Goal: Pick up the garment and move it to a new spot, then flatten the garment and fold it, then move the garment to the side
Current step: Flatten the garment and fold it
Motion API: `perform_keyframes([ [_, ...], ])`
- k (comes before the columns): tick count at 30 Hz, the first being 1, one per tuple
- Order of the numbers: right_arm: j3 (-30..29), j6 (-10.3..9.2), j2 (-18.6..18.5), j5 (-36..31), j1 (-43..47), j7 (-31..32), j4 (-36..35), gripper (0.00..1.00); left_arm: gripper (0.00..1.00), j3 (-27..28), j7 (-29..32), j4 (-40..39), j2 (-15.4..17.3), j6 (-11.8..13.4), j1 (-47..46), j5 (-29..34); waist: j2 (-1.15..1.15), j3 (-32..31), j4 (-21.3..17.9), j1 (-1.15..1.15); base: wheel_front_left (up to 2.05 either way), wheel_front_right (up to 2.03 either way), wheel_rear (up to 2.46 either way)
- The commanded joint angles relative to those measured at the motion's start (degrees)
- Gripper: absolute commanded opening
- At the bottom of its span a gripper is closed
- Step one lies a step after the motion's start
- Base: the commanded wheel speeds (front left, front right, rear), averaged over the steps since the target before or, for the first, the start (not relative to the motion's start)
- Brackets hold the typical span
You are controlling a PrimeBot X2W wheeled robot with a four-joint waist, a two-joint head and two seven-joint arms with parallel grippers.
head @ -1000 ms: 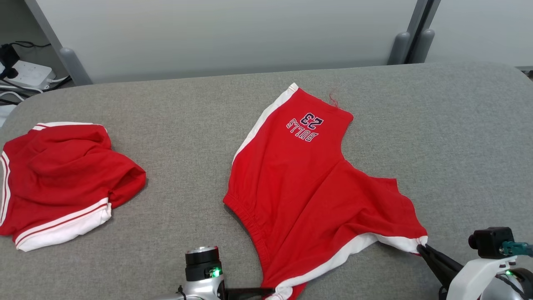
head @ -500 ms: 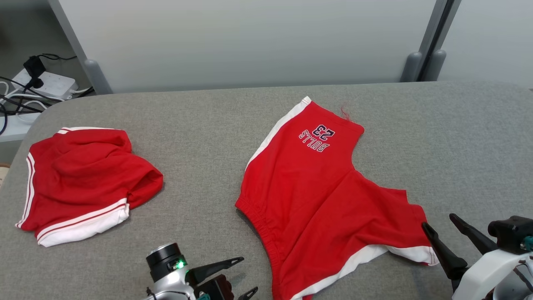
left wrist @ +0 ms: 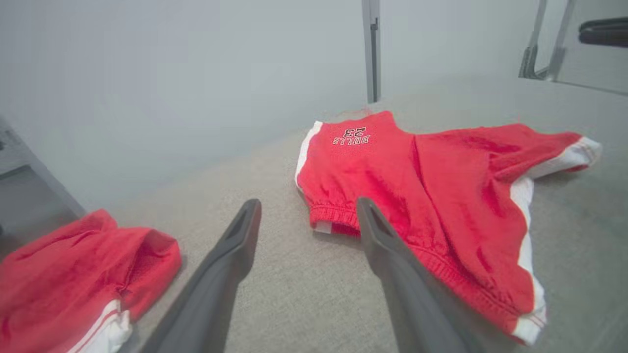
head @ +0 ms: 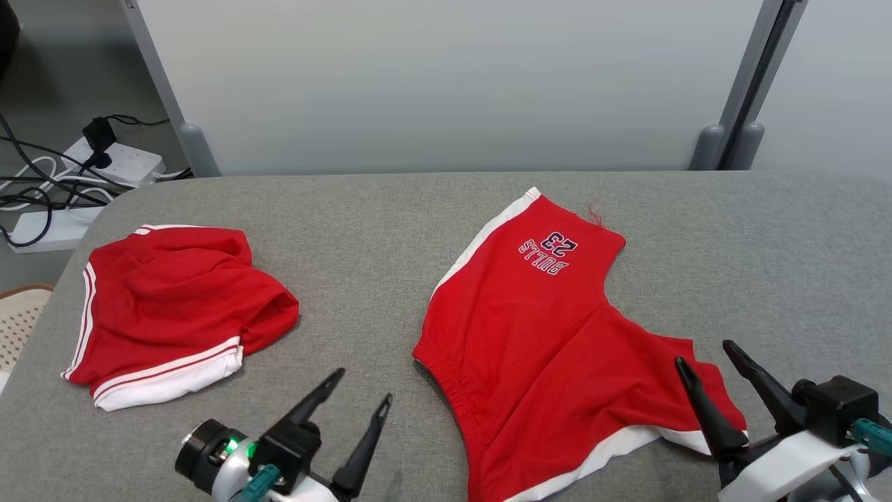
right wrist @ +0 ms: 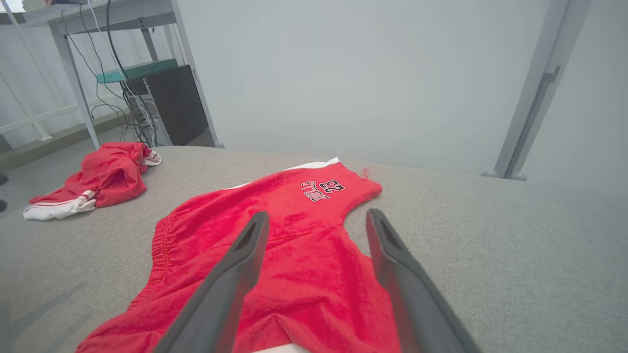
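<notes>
The garment (head: 543, 335) is a pair of red shorts with white side stripes and a "BULLS 23" print, lying spread on the grey table (head: 390, 209), one leg stretched toward the right. It also lies ahead in the left wrist view (left wrist: 422, 166) and the right wrist view (right wrist: 294, 230). My left gripper (head: 362, 387) stands open to the left of its waistband, holding nothing. My right gripper (head: 704, 352) is open above the right leg's white hem, its fingers off the cloth.
A second red garment (head: 174, 314) with white trim lies bunched at the table's left. Beyond the far left corner, a power strip and cables (head: 104, 164) sit on the floor. A grey partition wall (head: 446, 84) stands behind the table.
Both grippers let go of the shorts' hem corners, opened, and lifted away. The garment now lies free on the table. The head camera has tilted, shifting the whole scene down and right.
</notes>
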Motion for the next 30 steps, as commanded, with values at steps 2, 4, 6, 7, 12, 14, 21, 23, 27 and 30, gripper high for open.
perform_keyframes([
  [2, 0.8, 0.18, -0.5, -0.8, -2.4, -2.4, -0.4, 1.00, 1.00, 5.0, -0.3, -3.3, 0.5, 2.3, -0.1, -1.2, 0.00, -0.1, -0.2, 0.00, 0.00, 0.00, 0.00],
  [4, 1.2, 0.18, 0.3, -1.0, -3.0, -4.2, 0.5, 1.00, 1.00, 8.6, -0.3, -6.1, -0.4, 4.6, 2.2, -1.9, 0.00, -0.3, -0.4, 0.00, 0.00, 0.00, 0.00],
  [6, 1.6, 0.18, 1.2, -1.2, -3.5, -5.7, 1.2, 1.00, 1.00, 12.2, -0.3, -8.5, -1.7, 6.3, 4.5, -2.9, 0.00, -0.5, -0.6, 0.00, 0.00, 0.00, 0.00],
  [7, 2.0, 0.18, 2.0, -1.5, -3.9, -6.9, 1.8, 1.00, 1.00, 15.2, -0.3, -10.3, -2.7, 7.5, 6.6, -3.0, 0.00, -0.8, -0.9, 0.00, 0.00, 0.00, 0.00],
  [12, 1.7, 0.18, 4.2, -2.1, -3.8, -8.7, 2.5, 1.00, 1.00, 22.1, -0.3, -13.4, -5.8, 8.6, 11.8, -2.6, 0.00, -1.6, -1.7, 0.00, 0.00, 0.00, 0.00],
  [14, 1.1, 0.18, 4.8, -2.4, -3.5, -9.0, 2.0, 1.00, 1.00, 24.1, -0.3, -13.9, -7.1, 9.1, 13.2, -2.2, 0.00, -1.7, -1.9, 0.00, 0.00, 0.00, 0.00],
  [21, -4.1, 0.18, 8.2, -4.4, 1.2, -9.0, -3.3, 1.00, 1.00, 27.9, -0.3, -14.6, -9.8, 8.0, 16.6, 2.0, 0.00, -2.0, -1.8, 0.00, 0.00, 0.00, 0.00],
  [23, -4.6, 0.18, 8.9, -4.9, 3.2, -9.0, -3.6, 1.00, 1.00, 27.5, -0.3, -13.6, -8.9, 7.9, 17.4, 5.6, 0.00, -2.2, -1.7, 0.00, 0.00, 0.00, 0.00],
  [27, -4.8, 0.18, 9.6, -5.3, 6.1, -9.0, -3.9, 1.00, 1.00, 28.1, -0.3, -12.8, -10.2, 7.6, 18.8, 8.8, 0.00, -2.4, -1.8, 0.00, 0.00, 0.00, 0.00],
  [30, -4.8, 0.18, 9.7, -5.3, 6.9, -9.0, -4.2, 1.00, 1.00, 29.0, -0.3, -12.0, -11.4, 6.6, 19.5, 9.7, 0.00, -2.4, -2.1, 0.00, 0.00, 0.00, 0.00],
])
